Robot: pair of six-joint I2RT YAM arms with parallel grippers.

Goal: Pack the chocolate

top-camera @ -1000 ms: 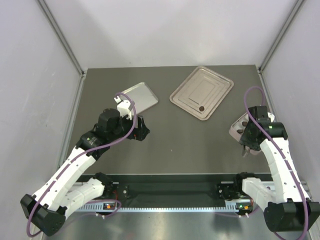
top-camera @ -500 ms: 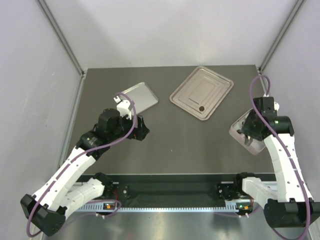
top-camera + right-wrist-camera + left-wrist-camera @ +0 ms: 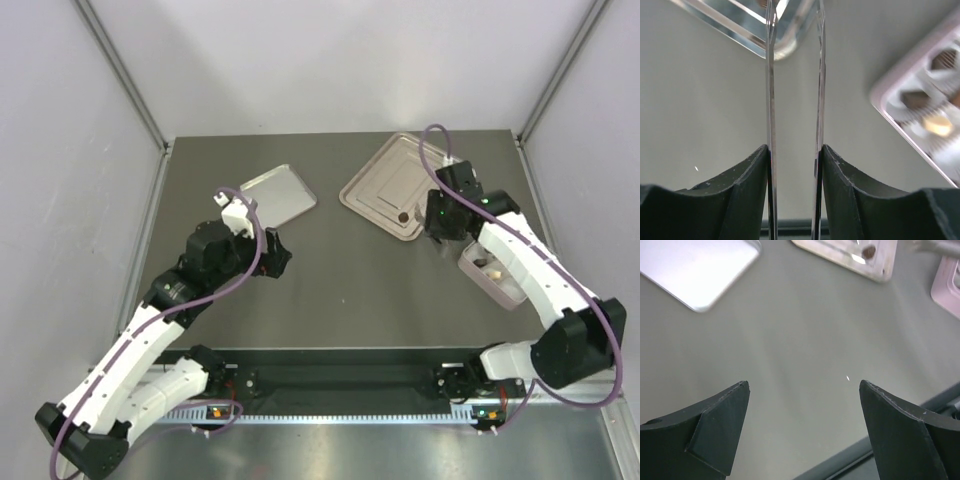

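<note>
Right arm (image 3: pixel 535 278): jaws part-spread, holding metal tongs | left arm (image 3: pixel 150 330): jaws spread wide, empty, well off | chocolate (image 3: pixel 402 215): lone piece on near corner of larger tray (image 3: pixel 400 170), just left of your right jaws; rest in pink box (image 3: pixel 497 280) | right arm nearer.

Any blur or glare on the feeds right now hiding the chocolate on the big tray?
Top external: sharp, evenly lit, chocolate plain on the large tray. Left wrist: small tray washed out by glare, a glint beside the chocolate. Right wrist: pink box blurred, tray corner glinting.
</note>
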